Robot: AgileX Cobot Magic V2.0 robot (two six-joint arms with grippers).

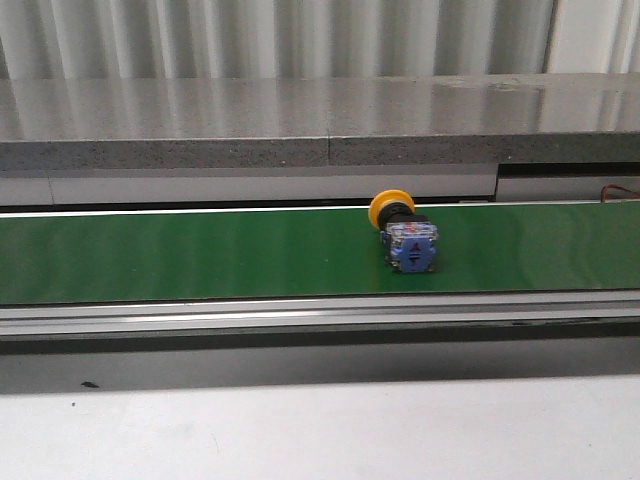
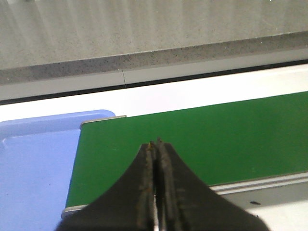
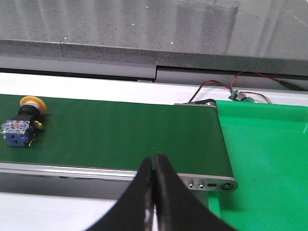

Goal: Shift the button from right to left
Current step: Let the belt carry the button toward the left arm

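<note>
The button (image 1: 402, 233) lies on its side on the green conveyor belt (image 1: 200, 255), right of the belt's middle, yellow cap toward the back and grey-blue block toward the front. It also shows in the right wrist view (image 3: 21, 126), far from my right gripper (image 3: 154, 160). The right gripper is shut and empty over the belt's near edge, close to the belt's right end. My left gripper (image 2: 155, 144) is shut and empty above the belt's left end. The button is out of the left wrist view. Neither gripper shows in the front view.
A light blue tray (image 2: 33, 163) sits just off the belt's left end. A green tray (image 3: 264, 159) sits off the right end, with red and black wires (image 3: 226, 86) and a small board behind it. A grey stone ledge (image 1: 320, 120) runs behind the belt.
</note>
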